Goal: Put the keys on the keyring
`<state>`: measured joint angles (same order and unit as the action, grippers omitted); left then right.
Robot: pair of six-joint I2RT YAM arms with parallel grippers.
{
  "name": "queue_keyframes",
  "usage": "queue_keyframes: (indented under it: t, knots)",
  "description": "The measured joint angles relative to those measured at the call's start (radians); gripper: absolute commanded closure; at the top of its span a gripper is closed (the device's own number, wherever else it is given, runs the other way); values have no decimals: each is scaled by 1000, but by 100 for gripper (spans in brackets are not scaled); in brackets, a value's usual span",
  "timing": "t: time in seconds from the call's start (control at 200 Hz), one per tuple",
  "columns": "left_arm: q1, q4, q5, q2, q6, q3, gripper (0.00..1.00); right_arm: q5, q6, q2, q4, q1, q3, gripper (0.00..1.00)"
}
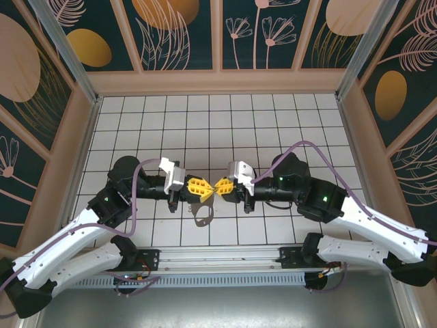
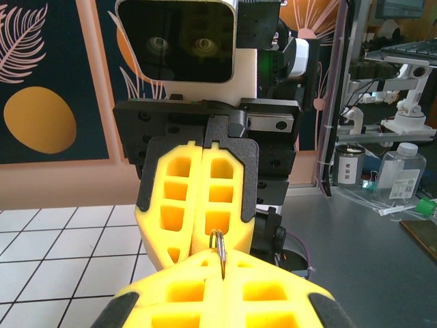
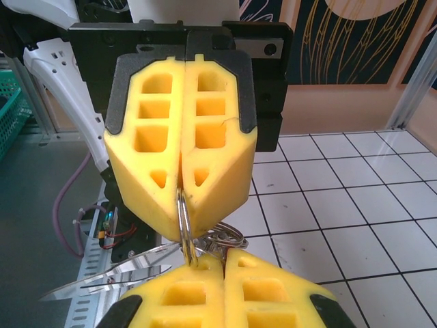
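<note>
Over the tiled worktop (image 1: 273,123), the left end effector (image 1: 205,186) at 9 o'clock meets the right end effector (image 1: 220,186) at 3. Both are clenched on the metal keyring (image 3: 183,222), and the keys (image 3: 220,240) dangle at 6. This looks like the threading step; the next move calls for prying the ring's coil apart.

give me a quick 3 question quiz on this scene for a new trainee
1. Short answer: what colour are the fingers of the left gripper and the right gripper?
2. True or false: both grippers stand wide open and far apart.
3. Multiple choice: what is pinched where the two grippers meet? A) the keyring B) a cloth C) a pen

Key: 1 yellow. 2 false, both are shut and meet tip to tip. 3 A.
</note>
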<state>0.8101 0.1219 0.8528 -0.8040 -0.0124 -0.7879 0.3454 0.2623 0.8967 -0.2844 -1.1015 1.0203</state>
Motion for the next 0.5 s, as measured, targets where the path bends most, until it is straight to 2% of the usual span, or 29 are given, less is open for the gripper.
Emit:
queue_keyframes:
  t: [0.5]
  knots:
    - [1,-24,-16,-2,11,-5,100,-31,-11,-95,25,0,-1,100]
